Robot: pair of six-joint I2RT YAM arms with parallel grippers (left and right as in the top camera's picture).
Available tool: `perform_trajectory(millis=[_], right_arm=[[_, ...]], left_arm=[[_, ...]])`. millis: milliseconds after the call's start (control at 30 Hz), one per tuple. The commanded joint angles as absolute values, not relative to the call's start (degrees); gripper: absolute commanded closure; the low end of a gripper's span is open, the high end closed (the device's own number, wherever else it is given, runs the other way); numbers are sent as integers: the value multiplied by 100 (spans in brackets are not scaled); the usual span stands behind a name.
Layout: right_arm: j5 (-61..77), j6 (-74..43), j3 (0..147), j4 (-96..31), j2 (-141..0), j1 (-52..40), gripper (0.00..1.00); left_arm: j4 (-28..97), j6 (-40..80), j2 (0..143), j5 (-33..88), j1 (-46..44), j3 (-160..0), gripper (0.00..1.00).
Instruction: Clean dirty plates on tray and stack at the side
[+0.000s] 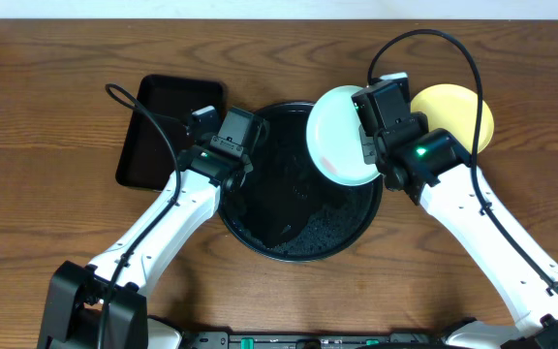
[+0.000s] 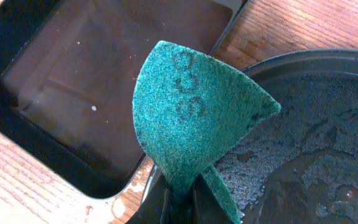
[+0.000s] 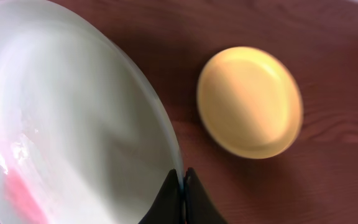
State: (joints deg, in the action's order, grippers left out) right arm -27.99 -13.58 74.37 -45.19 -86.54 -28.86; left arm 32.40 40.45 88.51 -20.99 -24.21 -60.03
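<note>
My right gripper (image 1: pixel 369 145) (image 3: pixel 183 186) is shut on the rim of a pale mint-blue plate (image 1: pixel 337 136) (image 3: pixel 67 124), held tilted over the right side of the round black tray (image 1: pixel 298 242). A red-pink smear (image 3: pixel 20 193) shows on the plate's lower face. The yellow plate (image 1: pixel 458 114) (image 3: pixel 250 102) lies on the table to the right of the tray. Folded upward between the fingers of my left gripper (image 1: pixel 229 145) (image 2: pixel 182 199) is the teal sponge (image 2: pixel 191 118), over the tray's left rim (image 2: pixel 303 59).
A rectangular black tray (image 1: pixel 168 126) (image 2: pixel 104 81) sits on the wood table left of the round tray. The round tray's floor (image 2: pixel 328 155) is wet and foamy. Black cables arc over both arms.
</note>
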Motion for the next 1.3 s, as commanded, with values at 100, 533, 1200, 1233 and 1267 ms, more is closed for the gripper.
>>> perform_trajectory(millis=[100,533,1200,1233,1267], right_arm=[[-3955,-604,7577,-4493,-8552,-3175,99],[-5872,333,7577,-3924,-8552,-4272,99],[-6587,281,7575,-3564,-8552,-4849,99],[-6571,222,7575,-3581,-8552,-4849,99],[-6571,185,7575,-3586,-8552,-4847,99]], left_arm=[[3256,4080,8873,-2246,-2429,-5946,92],[3251,4121,8873,-2147,-2429,-5946,92],[3208,4121,8873,-1979,-2429,-5946,92],[3208,4121,8873,-1977,-2429,-5946,92],[3208,4121,8873,-1977,-2429,-5946,92]])
